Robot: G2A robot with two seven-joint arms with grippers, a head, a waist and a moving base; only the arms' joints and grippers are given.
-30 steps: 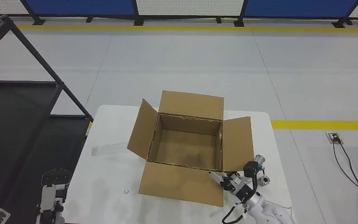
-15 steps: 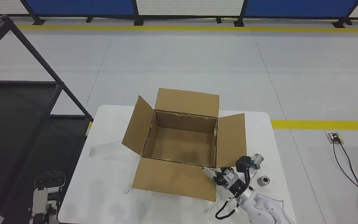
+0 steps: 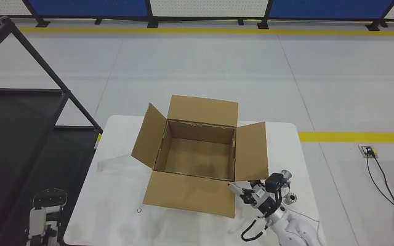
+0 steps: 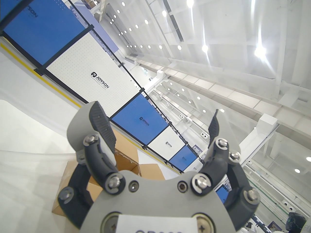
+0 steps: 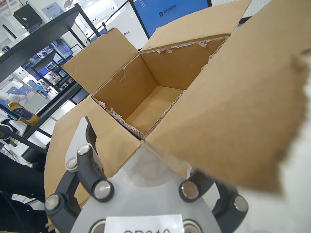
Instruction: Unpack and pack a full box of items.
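Cardboard box (image 3: 194, 161) open on white table (image 3: 117, 203), right claw (image 3: 239, 192) at near corner

Top camera looks down from high over the table (image 3: 117, 184) and open box (image 3: 191, 194). Right wrist camera is tight on the box's near corner, peering inside. Left wrist camera sits higher than the right one, tilted up at the ceiling (image 4: 218, 37), and catches the same box.

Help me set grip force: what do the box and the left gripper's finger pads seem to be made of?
The box looks like corrugated cardboard, matte brown: fluted layers show along its cut edges, with torn paper at the rim. The left gripper has pads that are black and finely ribbed, probably rubber, though a textured plastic cannot be ruled out.
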